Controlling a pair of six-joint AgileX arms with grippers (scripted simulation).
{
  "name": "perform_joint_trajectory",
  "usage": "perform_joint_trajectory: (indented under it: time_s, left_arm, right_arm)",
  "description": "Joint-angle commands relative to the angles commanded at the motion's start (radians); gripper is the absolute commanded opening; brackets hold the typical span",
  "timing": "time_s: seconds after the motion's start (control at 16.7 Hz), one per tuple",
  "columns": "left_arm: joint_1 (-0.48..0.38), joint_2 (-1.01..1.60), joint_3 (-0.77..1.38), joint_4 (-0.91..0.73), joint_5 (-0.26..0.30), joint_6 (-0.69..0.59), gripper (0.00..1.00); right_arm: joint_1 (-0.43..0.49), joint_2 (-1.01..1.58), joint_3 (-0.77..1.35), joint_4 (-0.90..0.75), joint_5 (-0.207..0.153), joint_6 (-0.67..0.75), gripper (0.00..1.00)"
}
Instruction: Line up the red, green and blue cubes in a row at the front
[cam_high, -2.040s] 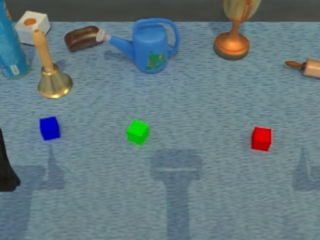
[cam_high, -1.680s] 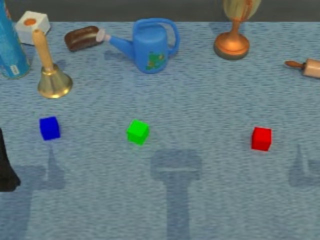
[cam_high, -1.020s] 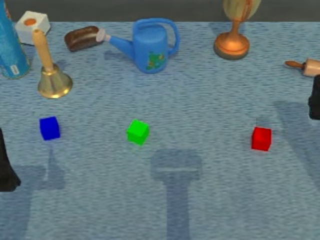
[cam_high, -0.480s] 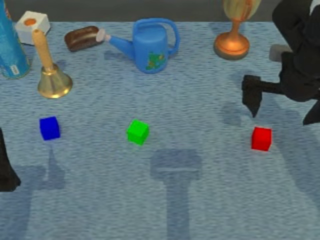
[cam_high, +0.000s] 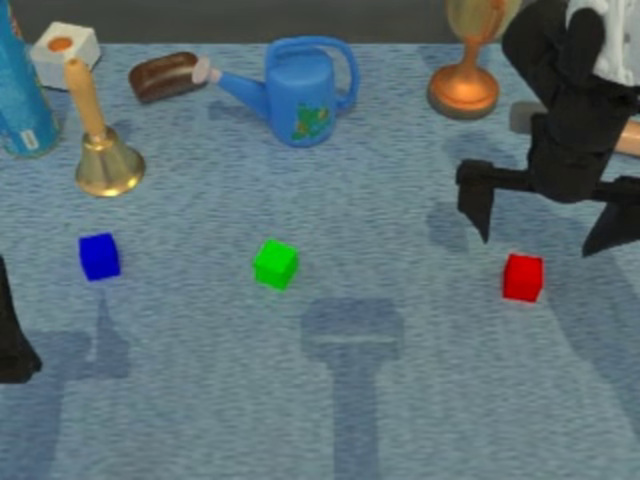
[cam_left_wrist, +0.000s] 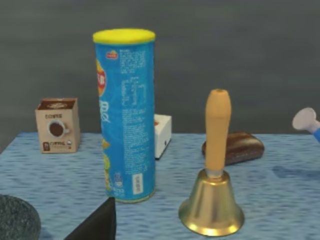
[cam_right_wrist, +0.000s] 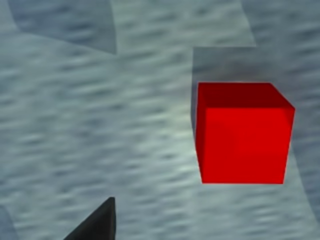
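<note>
Three small cubes lie apart across the table's middle: the blue cube (cam_high: 99, 256) at the left, the green cube (cam_high: 275, 264) near the centre, the red cube (cam_high: 523, 277) at the right. My right gripper (cam_high: 538, 242) hangs open just behind and above the red cube, one finger (cam_high: 478, 205) to its left, the other toward the right edge. In the right wrist view the red cube (cam_right_wrist: 242, 135) sits untouched on the cloth, with one dark fingertip (cam_right_wrist: 97, 226) apart from it. My left gripper (cam_high: 10, 340) is parked open at the left edge.
Along the back stand a tall blue can (cam_high: 20, 100), a white box (cam_high: 65, 50), a brass bell (cam_high: 105, 150), a bread loaf (cam_high: 165, 75), a blue watering can (cam_high: 300, 90) and a wooden goblet (cam_high: 465, 85). My right arm partly covers a rolling pin (cam_high: 630, 138).
My right arm has come in from the right edge and swung left to hang over the red cube, with its fingers spread. The cubes and my left arm have not moved.
</note>
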Motion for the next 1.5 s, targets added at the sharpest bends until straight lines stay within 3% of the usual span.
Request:
perform_joint_trajectory:
  time_s: [0.3,0.72,1.02,1.5]
  left_arm:
    - [0.0,0.0,0.0,0.0,0.0,0.0,1.0]
    - [0.0,0.0,0.0,0.0,0.0,0.0,1.0]
    - [0.0,0.0,0.0,0.0,0.0,0.0,1.0]
    - [0.0,0.0,0.0,0.0,0.0,0.0,1.0]
  right_arm:
    - [-0.003,0.015,-0.029,0.042,0.0,-0.002,1.0]
    - [0.001,0.124,-0.167,0.294,0.001,0.003,1.0]
    - [0.002,0.132,-0.175,0.307,0.001,0.003,1.0]
    - [0.002,0.132,-0.175,0.307,0.001,0.003,0.4]
